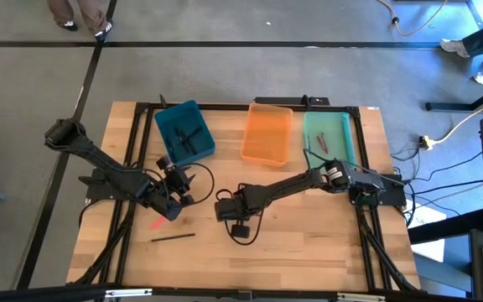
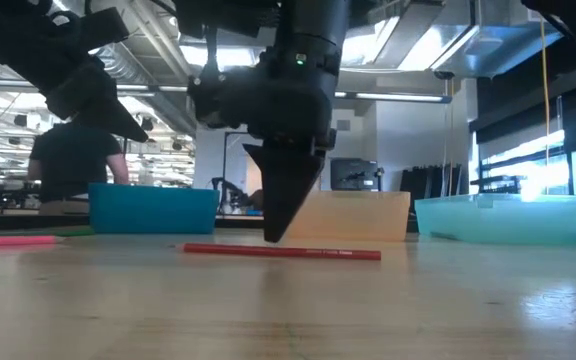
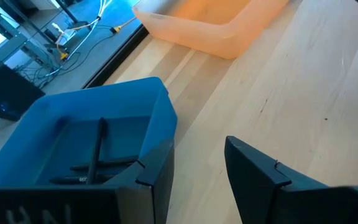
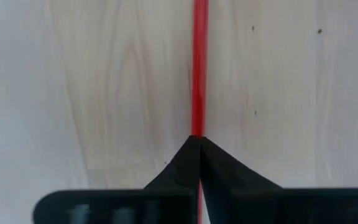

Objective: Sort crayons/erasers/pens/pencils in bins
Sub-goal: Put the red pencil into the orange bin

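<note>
Pale wooden table (image 1: pixel 309 243), bearing three bins (image 1: pixel 267 134), a red pencil (image 2: pixel 282 252), and seemingly a black pen (image 1: pixel 173 237).

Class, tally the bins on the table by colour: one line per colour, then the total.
Teal-blue bin: 1
Translucent orange bin: 1
Mint green bin: 1
Total: 3

Dark jointed arms, black cables; right pincer (image 2: pixel 286 228) tapered wedge, small, possibly green light.
</note>
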Controlling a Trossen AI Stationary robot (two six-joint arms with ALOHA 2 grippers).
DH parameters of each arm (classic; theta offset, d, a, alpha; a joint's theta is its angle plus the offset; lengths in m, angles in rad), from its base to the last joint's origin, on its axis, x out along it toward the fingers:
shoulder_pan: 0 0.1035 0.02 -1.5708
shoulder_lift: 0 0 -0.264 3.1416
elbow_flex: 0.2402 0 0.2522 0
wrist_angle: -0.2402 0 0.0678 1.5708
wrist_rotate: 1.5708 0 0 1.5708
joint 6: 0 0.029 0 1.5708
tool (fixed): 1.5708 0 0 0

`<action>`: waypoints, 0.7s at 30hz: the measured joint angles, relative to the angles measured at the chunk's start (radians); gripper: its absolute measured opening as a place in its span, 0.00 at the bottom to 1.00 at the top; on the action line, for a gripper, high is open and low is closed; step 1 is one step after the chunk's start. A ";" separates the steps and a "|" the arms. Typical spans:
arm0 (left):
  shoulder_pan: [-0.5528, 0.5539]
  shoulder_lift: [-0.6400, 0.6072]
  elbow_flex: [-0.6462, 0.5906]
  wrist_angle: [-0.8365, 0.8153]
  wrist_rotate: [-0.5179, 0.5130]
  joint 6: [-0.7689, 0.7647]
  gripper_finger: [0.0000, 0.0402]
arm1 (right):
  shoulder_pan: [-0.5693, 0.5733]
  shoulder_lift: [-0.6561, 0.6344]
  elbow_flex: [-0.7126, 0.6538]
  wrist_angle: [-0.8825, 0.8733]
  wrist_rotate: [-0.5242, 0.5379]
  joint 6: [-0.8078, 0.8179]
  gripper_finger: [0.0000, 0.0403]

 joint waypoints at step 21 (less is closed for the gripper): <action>0.000 0.000 0.000 0.000 -0.007 0.001 0.34 | -0.001 -0.008 -0.073 -0.015 -0.069 -0.024 0.11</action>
